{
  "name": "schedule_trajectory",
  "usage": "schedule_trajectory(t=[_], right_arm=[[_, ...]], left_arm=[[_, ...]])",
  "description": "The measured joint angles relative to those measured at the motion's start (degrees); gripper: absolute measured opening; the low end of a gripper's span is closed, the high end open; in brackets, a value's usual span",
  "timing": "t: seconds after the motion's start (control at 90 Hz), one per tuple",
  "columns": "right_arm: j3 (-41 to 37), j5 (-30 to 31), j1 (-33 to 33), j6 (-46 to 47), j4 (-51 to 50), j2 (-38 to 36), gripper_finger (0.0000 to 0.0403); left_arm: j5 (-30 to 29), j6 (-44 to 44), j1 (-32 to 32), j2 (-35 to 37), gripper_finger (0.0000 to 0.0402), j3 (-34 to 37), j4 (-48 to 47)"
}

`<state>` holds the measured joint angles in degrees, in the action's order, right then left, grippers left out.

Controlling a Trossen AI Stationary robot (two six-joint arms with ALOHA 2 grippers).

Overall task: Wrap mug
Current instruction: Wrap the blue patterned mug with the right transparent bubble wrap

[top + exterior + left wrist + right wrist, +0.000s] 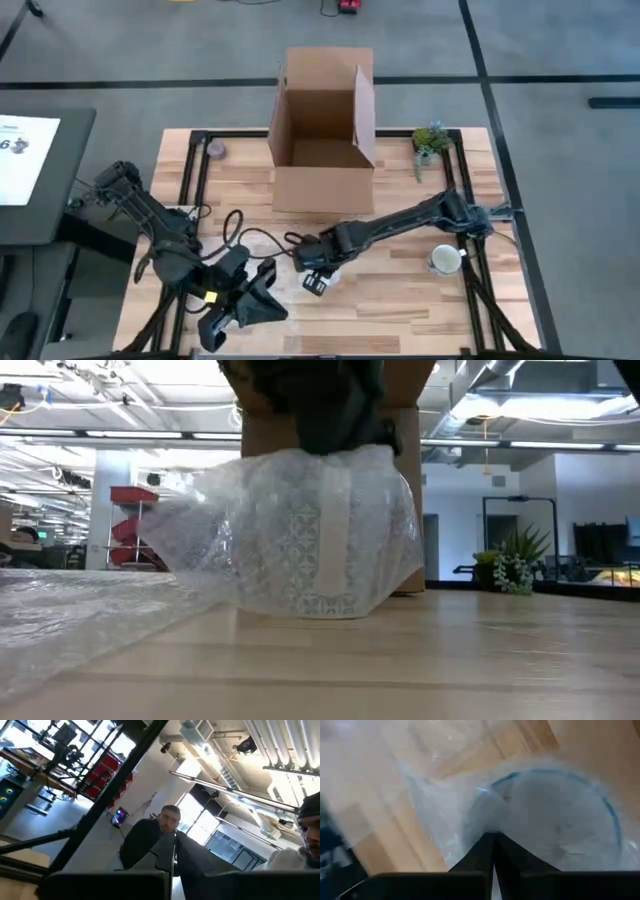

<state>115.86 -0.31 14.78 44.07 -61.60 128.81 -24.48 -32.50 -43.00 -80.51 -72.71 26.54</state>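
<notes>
A patterned mug (322, 550) stands upright on the wooden table (450, 660), draped in clear bubble wrap (200, 525). The wrap's loose end (60, 610) trails over the table. My right gripper (318, 272) comes down on the mug's top, fingers shut. The right wrist view looks down through the wrap into the blue-rimmed mug (560, 815), with my right gripper (494, 836) at its rim. My left gripper (250, 300) waits shut near the table's front left; in the left wrist view my left gripper (175, 837) points up at the ceiling. My right gripper is shut on the bubble wrap (470, 820) at the mug's rim, coming from above and pointing down. How many layers lie between the fingers is hidden by the fingers themselves. The mug stands upright on the table, the wrap hanging slack around it.
An open cardboard box (322, 130) stands at the table's far middle, a small plant (430, 142) at the far right, a tape roll (215, 150) at the far left. A bare white mug (445, 260) sits at the right. People show beyond the table (150, 837).
</notes>
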Motion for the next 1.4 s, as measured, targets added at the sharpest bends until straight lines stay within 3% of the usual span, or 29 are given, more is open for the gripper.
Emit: schedule_trajectory(t=[0.178,0.411,0.7,0.944,1.4], right_arm=[[0.1,-0.2,-0.4,0.5,-0.6,2.3,0.0],[-0.2,0.3,-0.4,1.9,-1.0,0.9,0.0],[2.1,0.7,0.1,8.9,-3.1,-5.8,0.0],[2.5,0.4,0.8,17.3,-2.7,-7.9,0.0],[1.2,1.7,0.1,16.5,-5.3,3.2,0.0]], left_arm=[[-0.6,-3.1,0.0,0.0,0.0,0.0,3.4],[6.2,-5.7,-0.6,1.1,0.0,0.0,5.5],[14.0,-3.1,-0.8,1.1,0.0,0.0,4.8],[15.8,0.6,0.1,2.3,0.0,0.0,4.3],[14.5,13.6,2.0,11.3,0.0,0.0,4.5]])
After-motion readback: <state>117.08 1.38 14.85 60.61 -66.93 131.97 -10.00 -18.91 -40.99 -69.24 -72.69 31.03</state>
